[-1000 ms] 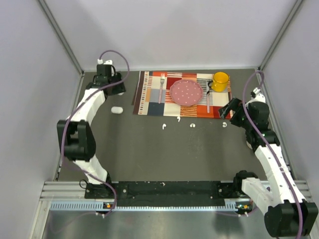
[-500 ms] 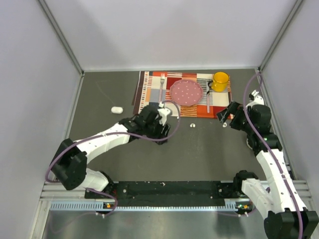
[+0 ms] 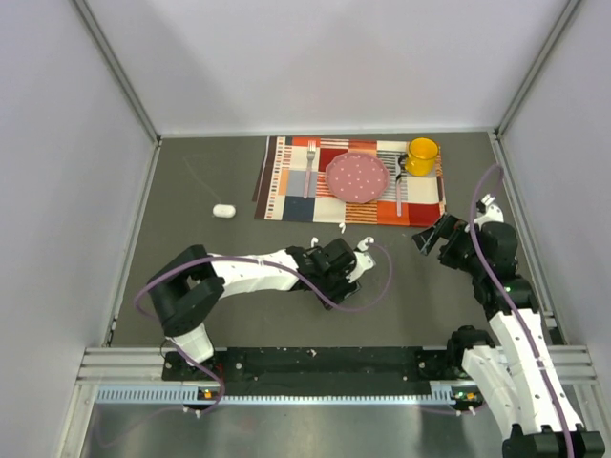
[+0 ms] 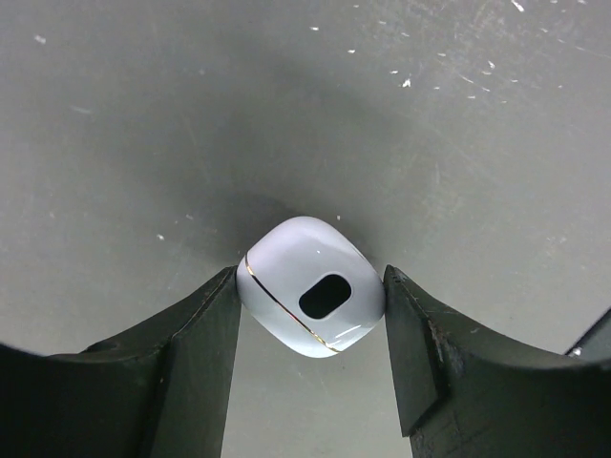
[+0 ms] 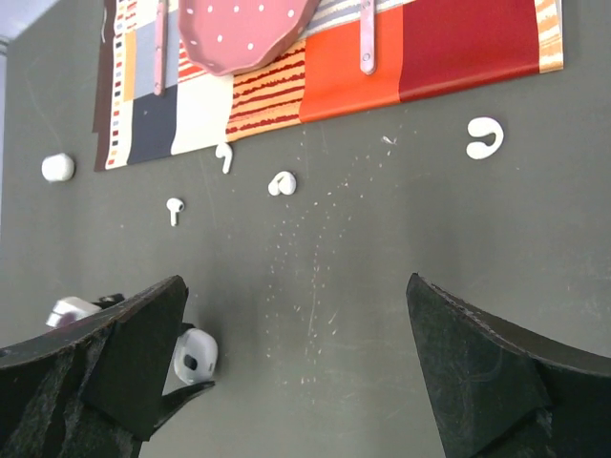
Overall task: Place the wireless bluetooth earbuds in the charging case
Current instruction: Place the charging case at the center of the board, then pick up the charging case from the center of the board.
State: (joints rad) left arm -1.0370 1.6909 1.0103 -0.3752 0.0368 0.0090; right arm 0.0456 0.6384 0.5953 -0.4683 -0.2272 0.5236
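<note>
Black rail at near table edge carries both arm bases. L arm lies low over dark grey table, reaching twd centre. L gripper pinches white charging case: one black finger against each side, both touching. Case shows dark oval recess & thin gold seam. Resting on table or just off it: can't tell. R wrist view has same case low at its left, beside that cam's own left finger.

R arm rises along right side. R gripper spread wide, nothing btwn its fingers, over bare table nr right end of bud row.

Just beyond held case, earbuds lie loose on table in rough row, all apart from each other & outside any case. Stemmed bud is furthest left. 2nd stemmed bud sits right at placemat's near edge. Rounded one is mid-row, hook-shaped bud at right.

Other white case sits alone well to left, apart from buds & mat.

Farther back: striped/checked placemat w/ pink dotted plate on it. Fork lies left of plate, 2nd utensil right of it, yellow mug at mat's far right corner. Pale walls close off rear & sides.
</note>
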